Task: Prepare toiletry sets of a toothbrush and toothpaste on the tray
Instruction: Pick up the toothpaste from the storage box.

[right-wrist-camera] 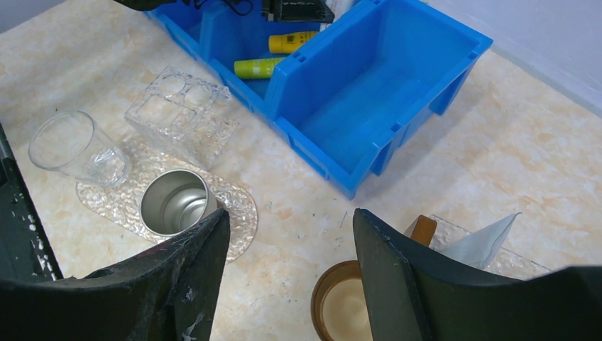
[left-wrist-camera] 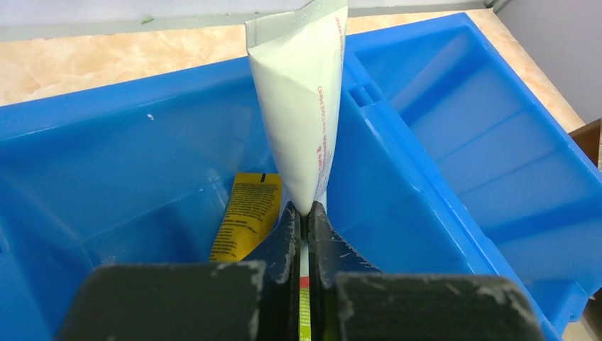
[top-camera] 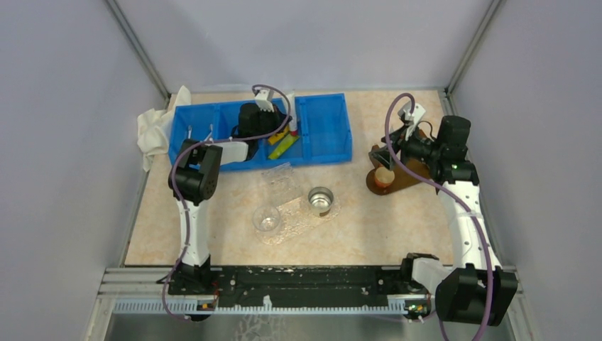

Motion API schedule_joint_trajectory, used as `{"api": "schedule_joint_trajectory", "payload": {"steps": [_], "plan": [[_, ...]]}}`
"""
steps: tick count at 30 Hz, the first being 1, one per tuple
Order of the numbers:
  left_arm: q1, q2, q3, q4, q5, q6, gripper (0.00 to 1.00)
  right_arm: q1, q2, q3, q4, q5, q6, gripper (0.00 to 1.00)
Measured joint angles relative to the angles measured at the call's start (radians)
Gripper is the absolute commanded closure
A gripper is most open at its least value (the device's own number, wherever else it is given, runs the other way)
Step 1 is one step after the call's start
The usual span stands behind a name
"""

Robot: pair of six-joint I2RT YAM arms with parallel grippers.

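Worktop (top-camera: 376, 227): beige, marbled, walled in grey on three sides. Blue divided bin (top-camera: 326, 131): three compartments, set along the far edge, left of centre. Left arm: reaches over the bin's middle compartment; left gripper (left-wrist-camera: 307, 213) clenched on a white toothpaste tube (left-wrist-camera: 302, 106), jaws pinching its middle, the flat crimped end pointing away from the wrist camera, red print down one side. Right arm: extended to the far right; right gripper (right-wrist-camera: 291, 217) released, jaws well apart with nothing between them, hanging above a brown stand (top-camera: 408, 176). White cloth (top-camera: 152, 128): crumpled, just beside the bin's left end. Clear textured tray (top-camera: 294, 217): oval, mid-worktop, nearer than the bin. Clear compartmented holder (top-camera: 278, 179): between bin and tray, touching the tray's far edge. Metal cup (top-camera: 320, 199): upright on the tray's right part. Clear glass (top-camera: 267, 219): upright at the tray's left end. Yellow toothpaste tube (left-wrist-camera: 248, 213): lying on the floor of the middle compartment, just left of the clenched jaws. Yellow-green toothpaste tube (right-wrist-camera: 259, 67): lying beside it in the same compartment.
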Motion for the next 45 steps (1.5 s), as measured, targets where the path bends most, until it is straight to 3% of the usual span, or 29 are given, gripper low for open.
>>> {"api": "schedule_joint_trajectory", "payload": {"steps": [45], "plan": [[0.006,-0.277,-0.233,0.141,-0.008,0.071,1.00,0.000,0.001,-0.001,0.003,-0.003,0.002,0.36]]}}
